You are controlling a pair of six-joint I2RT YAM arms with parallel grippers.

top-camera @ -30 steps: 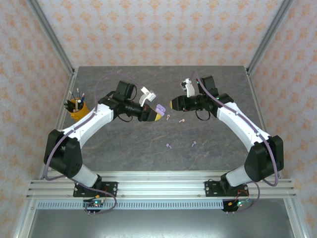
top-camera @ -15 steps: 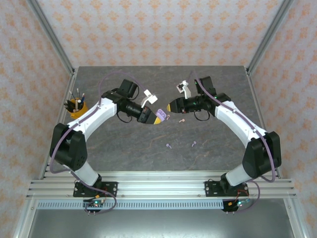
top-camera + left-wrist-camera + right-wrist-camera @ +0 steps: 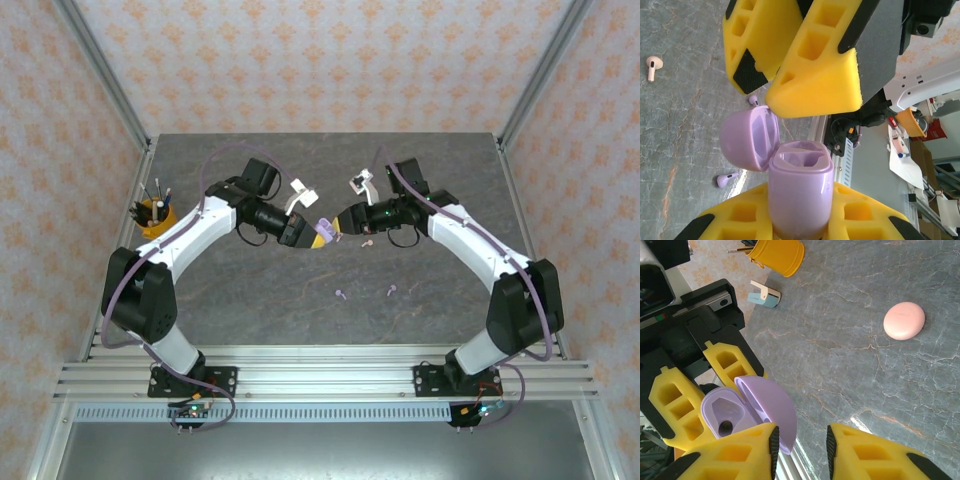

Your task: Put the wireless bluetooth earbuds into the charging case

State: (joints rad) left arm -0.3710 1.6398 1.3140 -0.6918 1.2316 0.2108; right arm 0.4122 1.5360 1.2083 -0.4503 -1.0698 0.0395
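Observation:
My left gripper point(image 3: 318, 233) point(image 3: 800, 212) is shut on the body of a lilac charging case point(image 3: 800, 185) held above the table, its lid point(image 3: 746, 141) hinged open and both wells empty. Tip to tip with it, my right gripper point(image 3: 339, 224) point(image 3: 801, 442) stands open with nothing between its pads; the case lid point(image 3: 767, 410) sits just beyond its left finger. On the table lie a pale pink earbud point(image 3: 366, 241) point(image 3: 652, 65) and two lilac earbuds point(image 3: 341, 294) point(image 3: 391, 291), one seen close point(image 3: 728, 177).
A closed pink case point(image 3: 904, 320) lies on the grey stone table point(image 3: 250, 300). A yellow cup of pens point(image 3: 154, 217) point(image 3: 776, 254) stands at the left edge, a small blue and white block point(image 3: 765, 294) near it. Metal frame posts line the table's sides.
My right gripper has moved left, up to the open case, with its jaws a little narrower. My left gripper has kept hold of the case and barely shifted.

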